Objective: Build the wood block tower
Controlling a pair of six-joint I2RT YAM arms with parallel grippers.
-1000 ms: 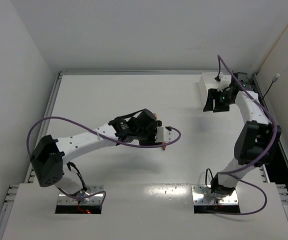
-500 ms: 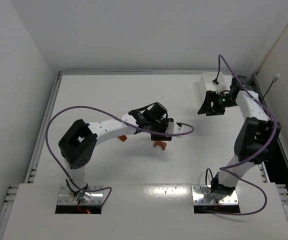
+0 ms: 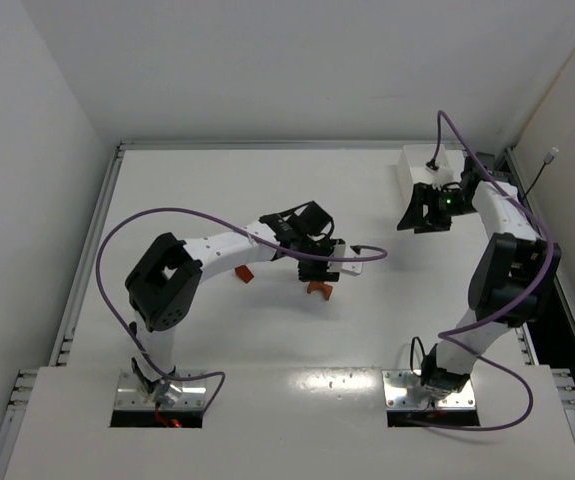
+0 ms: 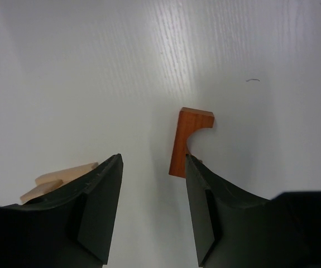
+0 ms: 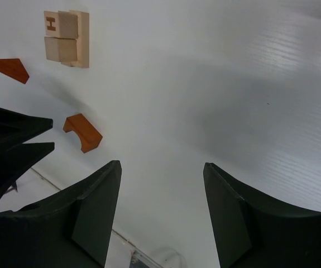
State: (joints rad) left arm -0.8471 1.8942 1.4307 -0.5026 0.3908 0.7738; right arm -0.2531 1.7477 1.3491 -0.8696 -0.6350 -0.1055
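Here the left gripper (image 3: 319,268) hangs low over the middle of the table (image 3: 197,190), its jaws apart and clasping nothing. In its wrist view the bare tabletop shows between the two fingers (image 4: 101,206), and a reddish-brown arch block (image 4: 188,139) lies just ahead of the right-hand fingertip, so close that I cannot tell whether they touch. From above, that arch sits just on the near-edge side of the gripper, and a reddish-brown wedge (image 3: 244,275) lies apart from it, toward the left edge beside the left arm. The pale blocks (image 5: 65,39) sit packed together, touching one another, one of them marked with an H. The right wrist view shows them beyond the wedge and the arch, while the left wrist view catches only a corner behind its left finger. No reddish piece rests on them, so the tower is not yet built. The right gripper (image 3: 422,212) hovers near the far right corner, just on the near side of the white bin (image 3: 417,160), its jaws spread wide and empty.
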